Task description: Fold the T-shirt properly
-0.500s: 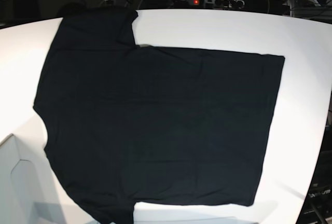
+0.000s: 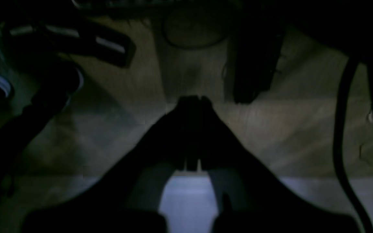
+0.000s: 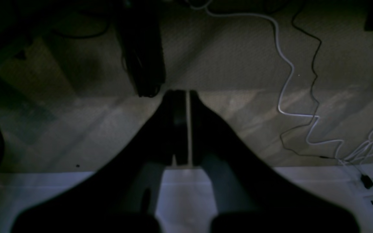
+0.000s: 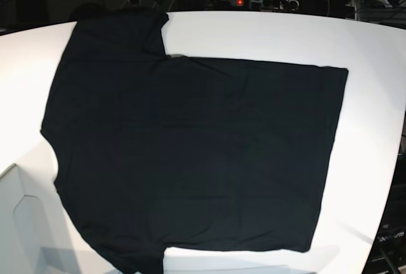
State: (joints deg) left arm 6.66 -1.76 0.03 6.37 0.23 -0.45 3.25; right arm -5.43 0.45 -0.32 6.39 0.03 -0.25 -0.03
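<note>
White table (image 4: 254, 33) fills base view. T-shirt (image 4: 190, 153) spread flat on it, plain black side up, sleeves at left, hem at right, covering most of tabletop. Left gripper (image 2: 193, 100) clenched, grasping nothing, above carpet. Right gripper (image 3: 181, 94) clenched, empty, white cable (image 3: 287, 87) to right.

White table (image 4: 266, 33), beige carpet floor (image 3: 231, 58), trailing cables (image 3: 287, 64), dim light
</note>
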